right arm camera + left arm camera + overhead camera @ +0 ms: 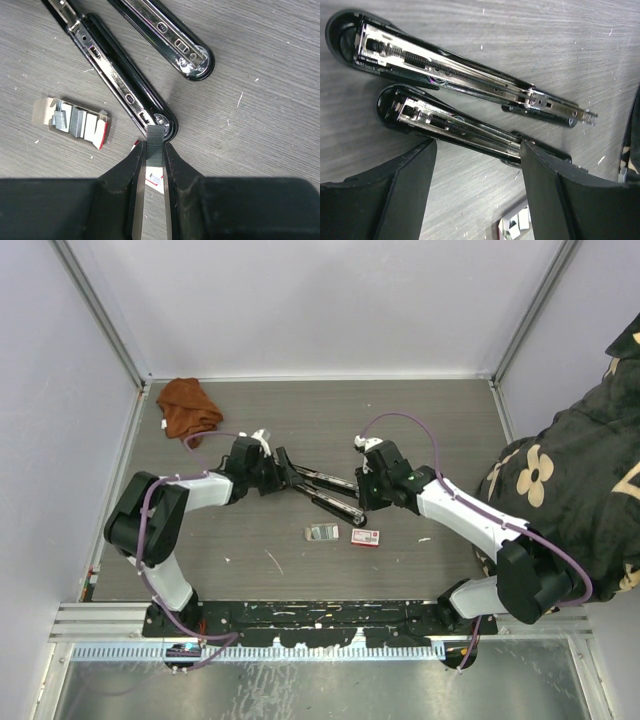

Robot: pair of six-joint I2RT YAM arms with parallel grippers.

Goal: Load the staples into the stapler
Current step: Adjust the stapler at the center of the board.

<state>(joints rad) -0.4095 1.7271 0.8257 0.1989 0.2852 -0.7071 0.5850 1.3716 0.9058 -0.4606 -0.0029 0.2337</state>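
Some staples (154, 134) tight in right claw (154, 148)

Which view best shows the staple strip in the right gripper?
Right wrist: the strip shows close up, pinched between the right gripper's fingers. From the top it is too small to make out under the gripper; the left wrist view does not show it.

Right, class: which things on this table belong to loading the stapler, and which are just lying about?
Job in hand:
strip, held in the right claw
staple tray
box
near stapler
far stapler

Lying about:
cloth
white scraps
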